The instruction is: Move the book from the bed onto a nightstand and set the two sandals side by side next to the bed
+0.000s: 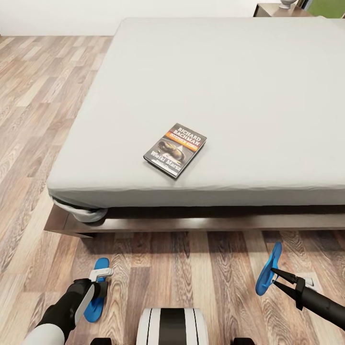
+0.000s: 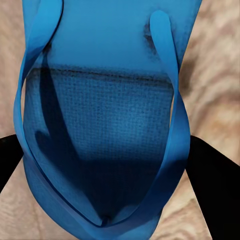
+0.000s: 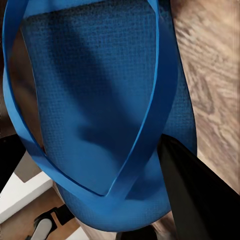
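The book (image 1: pixel 175 150) lies flat on the grey mattress of the bed (image 1: pixel 225 86), near its front edge. One blue sandal (image 1: pixel 97 292) (image 2: pixel 100 125) rests flat on the wood floor at lower left. My left gripper (image 1: pixel 99 283) (image 2: pixel 107 170) hovers just over it, open, with a black finger on each side of the sole. The other sandal (image 1: pixel 266 273) (image 3: pixel 95 100) stands tilted on its edge at lower right, off the floor, with my right gripper's fingers spread wide across its straps. A dark-brown nightstand (image 1: pixel 273 9) shows beyond the bed's far right corner.
The bed's dark wooden frame (image 1: pixel 201 223) runs across in front of me, its corner jutting out at left. Open plank floor (image 1: pixel 182 273) lies between the two sandals and along the bed's left side. My white base (image 1: pixel 172 326) is at the bottom centre.
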Robot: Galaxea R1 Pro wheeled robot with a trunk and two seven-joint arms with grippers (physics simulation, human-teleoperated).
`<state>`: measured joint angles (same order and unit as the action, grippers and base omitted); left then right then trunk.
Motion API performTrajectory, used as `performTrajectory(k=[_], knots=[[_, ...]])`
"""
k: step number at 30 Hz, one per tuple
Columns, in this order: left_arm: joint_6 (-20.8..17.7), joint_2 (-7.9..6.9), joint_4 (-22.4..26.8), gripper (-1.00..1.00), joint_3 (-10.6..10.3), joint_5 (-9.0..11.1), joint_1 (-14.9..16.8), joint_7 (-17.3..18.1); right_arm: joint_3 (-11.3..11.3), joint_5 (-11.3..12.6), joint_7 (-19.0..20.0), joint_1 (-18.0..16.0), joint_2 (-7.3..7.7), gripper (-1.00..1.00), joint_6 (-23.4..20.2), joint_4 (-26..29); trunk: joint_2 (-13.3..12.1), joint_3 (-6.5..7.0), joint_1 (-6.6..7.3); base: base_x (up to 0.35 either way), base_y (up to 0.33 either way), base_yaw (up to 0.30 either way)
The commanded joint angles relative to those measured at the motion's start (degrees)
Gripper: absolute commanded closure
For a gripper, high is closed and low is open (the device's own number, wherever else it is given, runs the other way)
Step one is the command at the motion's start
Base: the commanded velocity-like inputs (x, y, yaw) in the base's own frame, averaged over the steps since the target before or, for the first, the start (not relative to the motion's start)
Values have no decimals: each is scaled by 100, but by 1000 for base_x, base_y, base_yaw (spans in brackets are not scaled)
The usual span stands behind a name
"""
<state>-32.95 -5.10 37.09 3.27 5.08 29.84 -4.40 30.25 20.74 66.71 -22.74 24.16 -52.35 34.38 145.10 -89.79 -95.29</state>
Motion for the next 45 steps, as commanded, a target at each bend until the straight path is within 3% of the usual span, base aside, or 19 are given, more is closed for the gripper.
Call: performTrajectory(k=[1, 16, 27, 37, 45], knots=[[-28, 0, 9, 100, -1, 55, 0, -39, 7, 9, 0, -2, 0, 100, -39, -1, 1, -3, 1, 0, 0, 0], [19, 1, 12, 100, -16, 41, 1, -35, 7, 9, -1, -2, 1, 100, -39, -1, 5, -70, -7, 0, 0, 0], [415, 0, 18, 100, -19, 26, -4, -35, 7, 9, 0, -2, 0, 100, -39, -1, 5, -70, -7, 0, 0, 0], [473, 0, 1, 100, -11, 28, -2, -35, 7, 9, 0, -2, 1, 100, -39, -1, 5, -70, -7, 0, 0, 0], [473, 0, 0, 100, -10, 29, -2, -35, 7, 9, 0, -2, -1, 100, -39, -1, 16, -247, -27, 0, 0, 0]])
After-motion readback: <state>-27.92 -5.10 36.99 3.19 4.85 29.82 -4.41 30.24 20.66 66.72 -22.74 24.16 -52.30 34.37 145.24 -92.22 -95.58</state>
